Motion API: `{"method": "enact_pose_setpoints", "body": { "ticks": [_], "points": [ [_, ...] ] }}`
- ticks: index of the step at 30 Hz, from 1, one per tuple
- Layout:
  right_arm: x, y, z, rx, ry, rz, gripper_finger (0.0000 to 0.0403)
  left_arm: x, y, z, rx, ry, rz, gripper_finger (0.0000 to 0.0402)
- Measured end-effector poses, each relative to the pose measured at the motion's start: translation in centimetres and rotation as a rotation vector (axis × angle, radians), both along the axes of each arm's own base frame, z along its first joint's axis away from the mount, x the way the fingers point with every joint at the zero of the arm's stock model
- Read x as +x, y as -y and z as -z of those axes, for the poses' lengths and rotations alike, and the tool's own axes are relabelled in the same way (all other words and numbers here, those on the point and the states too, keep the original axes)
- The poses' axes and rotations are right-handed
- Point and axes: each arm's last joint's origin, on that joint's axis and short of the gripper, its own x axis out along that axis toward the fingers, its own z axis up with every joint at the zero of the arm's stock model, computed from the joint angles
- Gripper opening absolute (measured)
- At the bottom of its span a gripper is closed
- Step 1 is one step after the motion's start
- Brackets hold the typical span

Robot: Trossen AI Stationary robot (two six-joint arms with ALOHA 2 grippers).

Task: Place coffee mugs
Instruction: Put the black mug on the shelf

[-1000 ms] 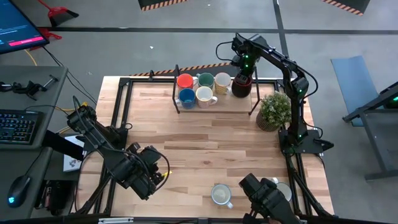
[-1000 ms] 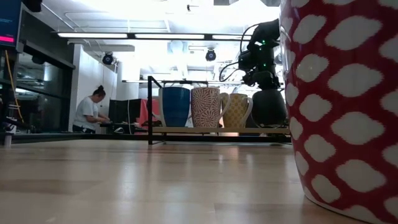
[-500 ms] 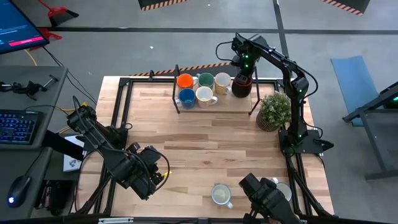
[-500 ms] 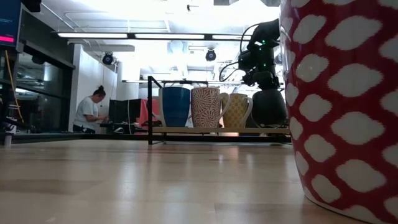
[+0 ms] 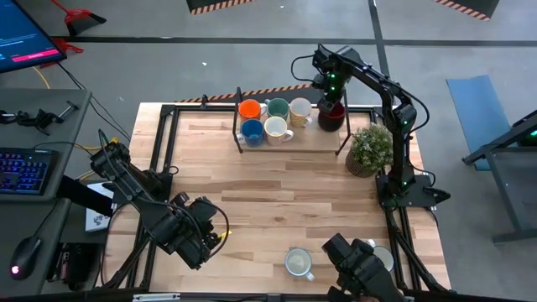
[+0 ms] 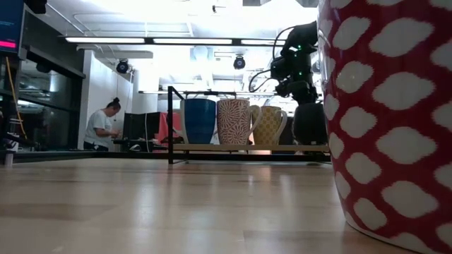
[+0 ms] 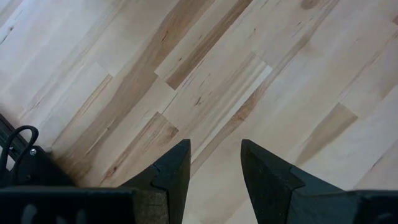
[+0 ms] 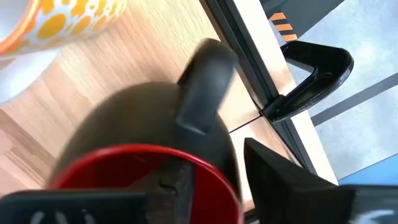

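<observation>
On the wooden rack (image 5: 289,141) at the far edge stand an orange mug (image 5: 249,108), a teal mug (image 5: 277,107), a yellow-patterned mug (image 5: 299,109), a blue mug (image 5: 252,130) and a white mug (image 5: 275,128). At the rack's right end stands a dark mug with a red inside (image 5: 332,117). My right gripper (image 8: 214,168) is open and points down over its rim, one finger inside and one outside. My left gripper (image 7: 214,165) hangs open over bare table at the near left. My right gripper has one finger (image 8: 177,186) inside the dark mug and the other (image 8: 273,177) outside its wall beside the handle (image 8: 202,87), coming from above. The mug is blurred in the wrist view. Whether either finger touches the rim (image 8: 205,163) I cannot tell.
A bushy potted plant (image 5: 371,148) stands right of the rack. A grey mug (image 5: 298,262) and a white-rimmed mug (image 5: 383,256) sit at the near edge by a dark camera mount. A red-and-white patterned mug (image 6: 388,120) fills the low view's right side.
My right gripper has opened above the rack's right end without moving away. The dark mug has shifted a little toward the table's right on the shelf, and more of its red inside shows from above.
</observation>
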Motion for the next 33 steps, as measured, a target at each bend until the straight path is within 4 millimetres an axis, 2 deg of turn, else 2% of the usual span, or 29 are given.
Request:
{"method": "enact_pose_setpoints", "body": {
  "ticks": [5,28,33],
  "points": [
    [-0.02,-0.02,0.0,0.001,-0.002,0.0,0.0125,0.0,0.0,0.0,0.0,0.0,0.0,0.0131],
    [0.42,-0.57,0.0,0.03,0.008,0.037,0.0126,-0.09,-0.07,-0.02,0.008,-0.008,0.001,0.0131],
    [0.61,-0.85,0.0,0.005,-0.036,0.035,0.0126,-0.09,-0.07,-0.02,0.007,-0.008,0.001,0.0131]
  ]
}}
